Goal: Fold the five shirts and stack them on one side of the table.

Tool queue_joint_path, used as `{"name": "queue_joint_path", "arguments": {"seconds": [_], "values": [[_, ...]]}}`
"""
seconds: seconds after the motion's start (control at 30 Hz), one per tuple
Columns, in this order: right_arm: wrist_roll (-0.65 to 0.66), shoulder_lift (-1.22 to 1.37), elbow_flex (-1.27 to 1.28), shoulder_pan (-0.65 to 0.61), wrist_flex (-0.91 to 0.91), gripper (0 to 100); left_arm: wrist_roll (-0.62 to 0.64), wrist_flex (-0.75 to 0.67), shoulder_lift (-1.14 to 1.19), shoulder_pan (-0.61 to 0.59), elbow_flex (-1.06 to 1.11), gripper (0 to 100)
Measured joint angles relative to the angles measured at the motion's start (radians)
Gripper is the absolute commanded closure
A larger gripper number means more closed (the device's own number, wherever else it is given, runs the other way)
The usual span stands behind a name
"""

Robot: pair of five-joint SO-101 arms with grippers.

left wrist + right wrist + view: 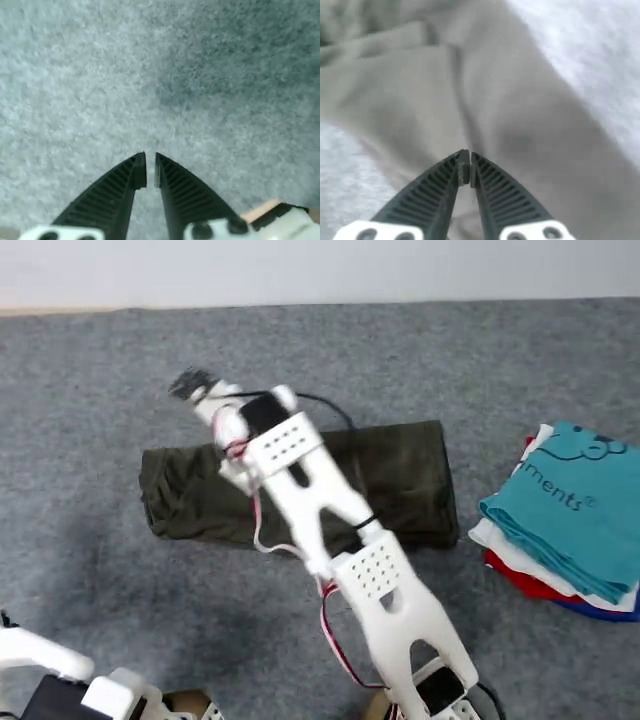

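Beneath the closed right jaws lies the olive shirt [520, 100].

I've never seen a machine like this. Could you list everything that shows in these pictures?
Folded dark olive-green cloth shirt: one, olive, mid-table, under the right arm.
Folded teal cloth shirt: one, teal, top of the stack on the right arm's side.
Folded white cloth shirt: one, white, under the teal one.
Folded red cloth shirt: one, red, under the white one.
Blue cloth shirt: one, blue, bottom of the stack, edge showing.
Grey felt-like table cover: one, grey, across the table.
Pale wall: one, off-white, beyond the far edge.
Right arm: one, white, stretched across the olive shirt.
Right claw: one, black, shut, above the olive shirt.
Left arm: one, white, near corner.
Left claw: one, black, slightly open, over bare cover.
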Motion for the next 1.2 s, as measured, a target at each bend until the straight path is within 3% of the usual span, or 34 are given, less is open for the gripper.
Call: {"name": "queue_joint_path", "arguments": {"seconds": [0.27, 0.33, 0.53, 0.67, 1.2], "values": [[-0.135, -0.189, 0.292, 0.232, 0.0, 98.7, 0.008, 0.236, 0.0, -0.02, -0.203, 97], [-0.167, -0.236, 0.348, 0.275, 0.0, 94.1, 0.008, 0.275, 0.0, -0.02, -0.255, 97], [-0.273, -0.278, 0.416, 0.397, 0.0, 75.7, 0.054, 0.287, 0.0, -0.02, -0.318, 97], [-0.313, -0.278, 0.42, 0.482, 0.0, 75.3, 0.057, 0.287, 0.0, -0.02, -0.319, 97], [-0.367, -0.112, 0.42, 0.586, -0.038, 75.2, 0.058, 0.287, 0.0, 0.044, -0.319, 97]]}}
